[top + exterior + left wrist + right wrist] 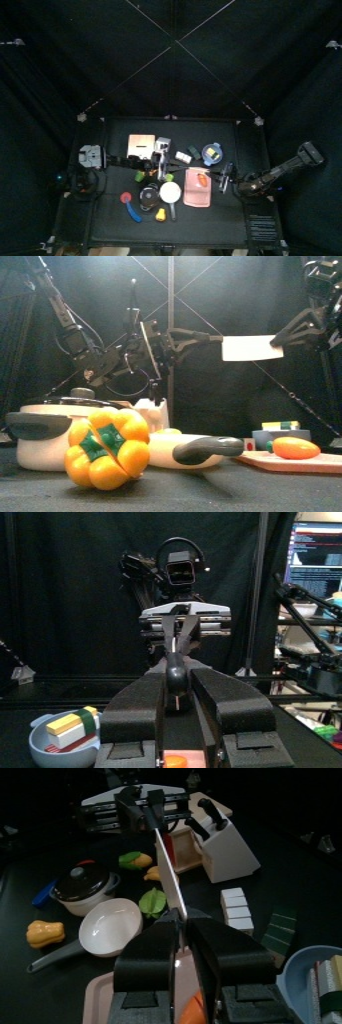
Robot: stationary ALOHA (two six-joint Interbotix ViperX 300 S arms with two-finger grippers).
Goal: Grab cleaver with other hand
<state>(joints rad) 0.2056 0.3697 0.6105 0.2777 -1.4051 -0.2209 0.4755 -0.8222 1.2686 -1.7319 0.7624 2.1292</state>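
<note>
Up front on the surface [201, 494] sits a yellow pepper [107, 448], with a board [287, 465] off to the right. The cleaver [251, 348] is up in the air behind all that, blade pale and flat, strung between both arms. The left end effector [175, 677] is clamped tight on the handle. The right end effector [175, 938] has its jaws pulled in narrow around the blade's thin edge, gripping from the other end.

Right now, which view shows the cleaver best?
Front view: the cleaver hangs broadside, its pale blade fully visible. Both wrist views show it only edge-on; in the top view I cannot pick it out.
</note>
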